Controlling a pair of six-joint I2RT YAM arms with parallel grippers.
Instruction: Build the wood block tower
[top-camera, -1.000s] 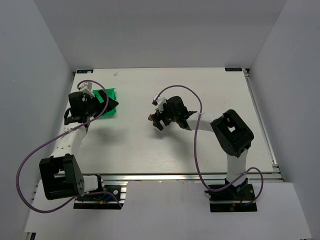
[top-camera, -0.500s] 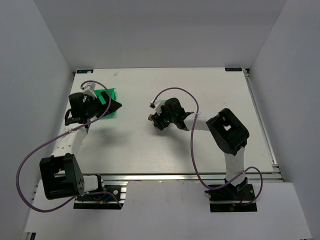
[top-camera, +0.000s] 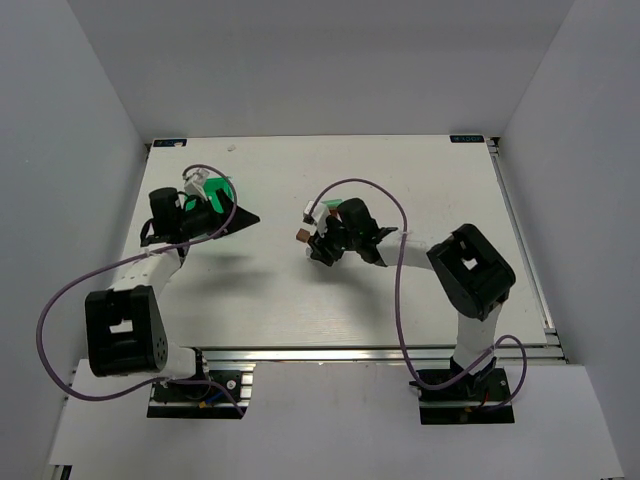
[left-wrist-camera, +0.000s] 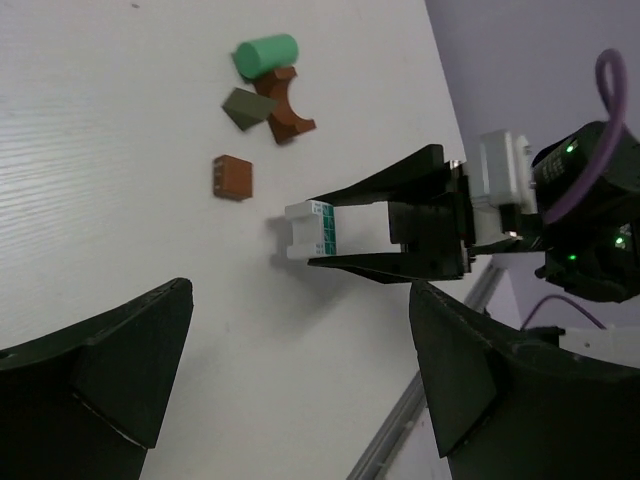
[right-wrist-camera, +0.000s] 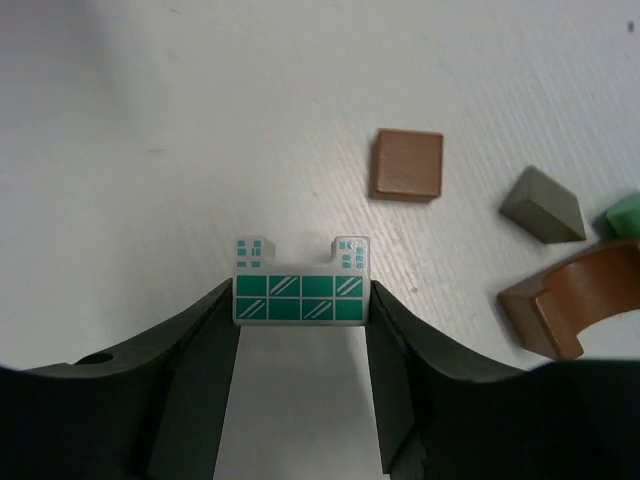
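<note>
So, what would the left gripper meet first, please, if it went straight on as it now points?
Probably the white windowed block held in the right gripper, though depth is unclear.

Right wrist view, landmark square block (right-wrist-camera: 406, 165): notched block (right-wrist-camera: 300, 285) near, left-front, between right gripper (right-wrist-camera: 302, 312) fingers; wedge block (right-wrist-camera: 542, 205) right; arch block (right-wrist-camera: 560, 305) right-front.

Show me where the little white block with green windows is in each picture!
Top external: hidden under the right hand, can't be made out.
Left wrist: the window block sits at centre, between the right hand's fingers.
Right wrist: centre, between the fingers.
Shared landmark: the brown square block close by.
</note>
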